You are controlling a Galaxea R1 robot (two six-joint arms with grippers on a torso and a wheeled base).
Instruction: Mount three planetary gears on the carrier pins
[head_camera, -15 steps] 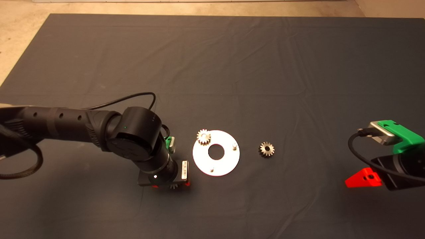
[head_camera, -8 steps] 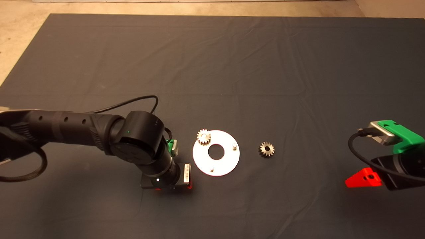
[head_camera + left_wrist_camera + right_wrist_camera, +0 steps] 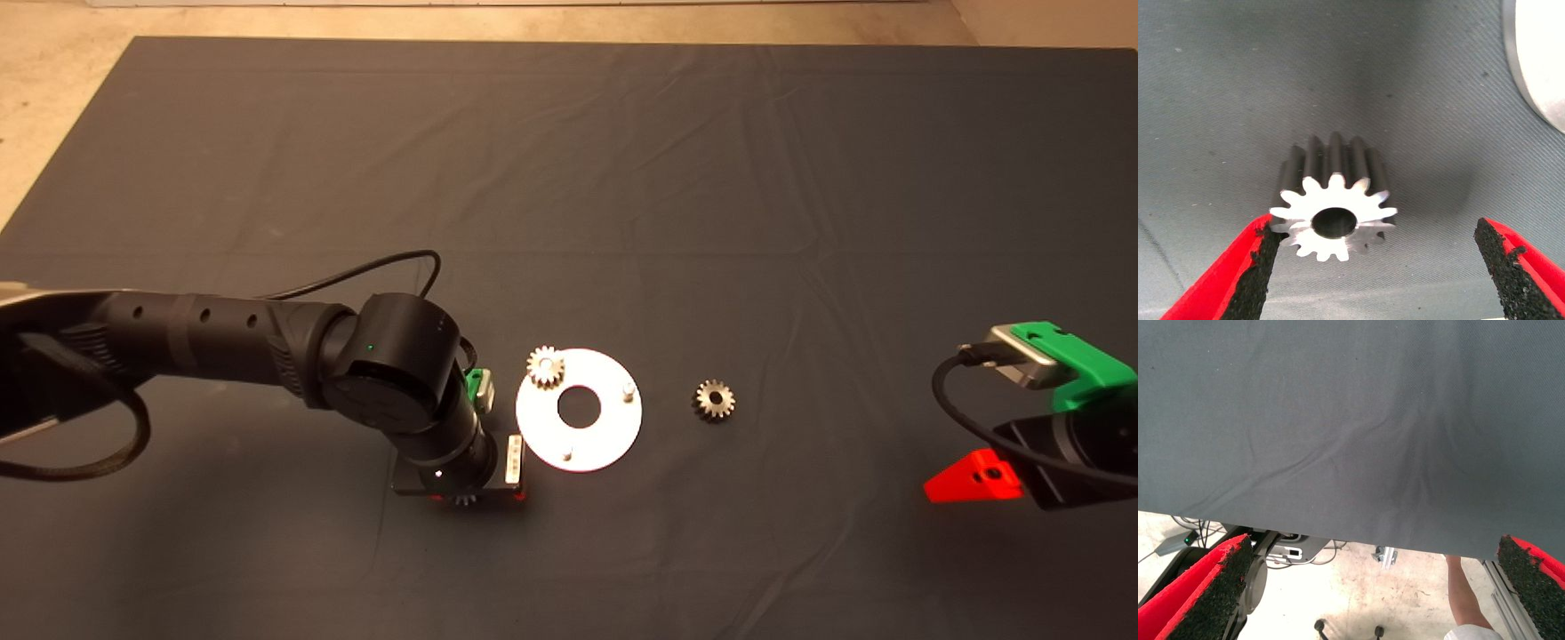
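Dark mat (image 3: 622,178) | gear (image 3: 1333,207) between spread left jaws, touching one pad (image 3: 1261,257)

One planetary gear (image 3: 546,365) sits on a carrier pin, another (image 3: 714,400) lies right of the white disc (image 3: 613,436).

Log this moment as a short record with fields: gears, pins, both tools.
gear on pin: one gear sits on the far-left pin of the white disc
bare pins: two, right pin and near pin
loose gear: one on the mat, right of the disc, apart from it
third gear: between the left tool's fingers, one pad touching its teeth, the other clear
left tool: open, just left of the disc's near edge
right tool: open, parked at the mat's right edge
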